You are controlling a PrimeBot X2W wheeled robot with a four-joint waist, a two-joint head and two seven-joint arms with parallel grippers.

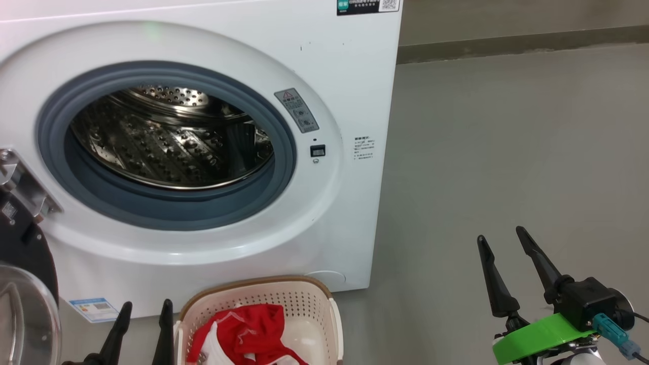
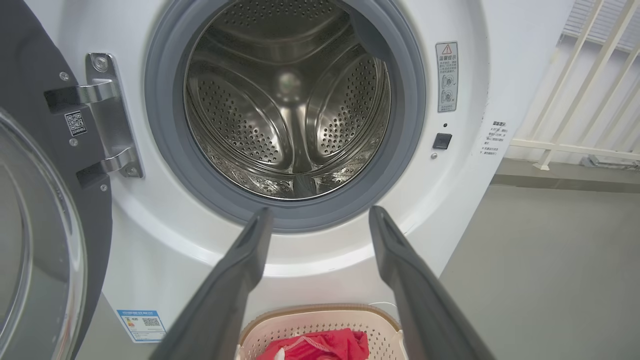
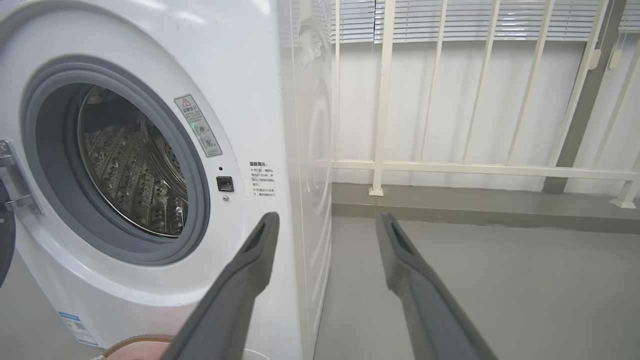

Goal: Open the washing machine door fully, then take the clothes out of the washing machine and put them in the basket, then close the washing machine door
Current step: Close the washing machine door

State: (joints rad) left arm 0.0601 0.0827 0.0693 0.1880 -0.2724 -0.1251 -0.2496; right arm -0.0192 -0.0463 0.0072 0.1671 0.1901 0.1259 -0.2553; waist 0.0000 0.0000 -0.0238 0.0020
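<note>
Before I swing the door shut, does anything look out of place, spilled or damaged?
Nothing stands out. The drum looks empty, the clothes lie inside the basket, and the washing machine door hangs open at the left, its hinge looking sound.

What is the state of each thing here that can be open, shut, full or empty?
washing machine door, open wide
drum, empty
basket, on the floor before the washing machine, partly filled
clothes, lying in the basket
left end effector, open, holding nothing
right end effector, open, holding nothing
</note>
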